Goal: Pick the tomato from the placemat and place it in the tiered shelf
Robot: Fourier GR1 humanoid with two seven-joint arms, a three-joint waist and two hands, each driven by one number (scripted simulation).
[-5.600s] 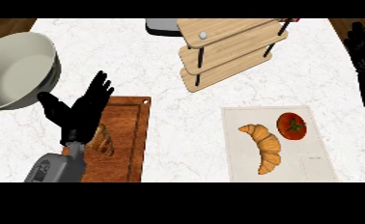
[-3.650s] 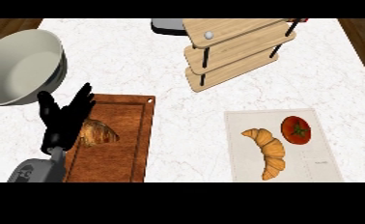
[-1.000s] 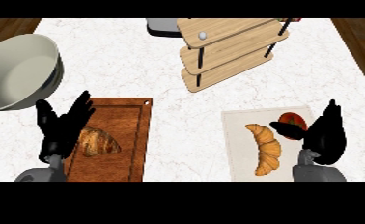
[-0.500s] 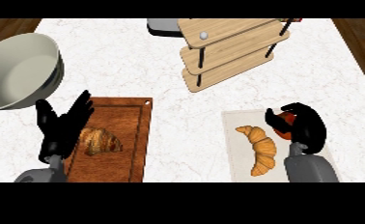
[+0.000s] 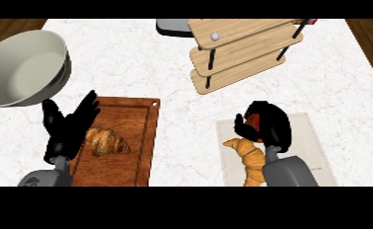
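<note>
The right hand (image 5: pixel 266 127) curls its fingers round the tomato (image 5: pixel 254 120) on the placemat (image 5: pixel 315 144) — lifting carelessly toward the shelf (image 5: pixel 237 50) could nudge the croissant (image 5: pixel 250 161) just beside — left hand (image 5: pixel 67 127) rests, fingers spread.

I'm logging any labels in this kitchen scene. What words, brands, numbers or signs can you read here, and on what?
None can be read. The placemat has a small dark mark near its right edge that could be print, but it is too small to make out. The tiered shelf, cutting board and bowl show no text.
</note>
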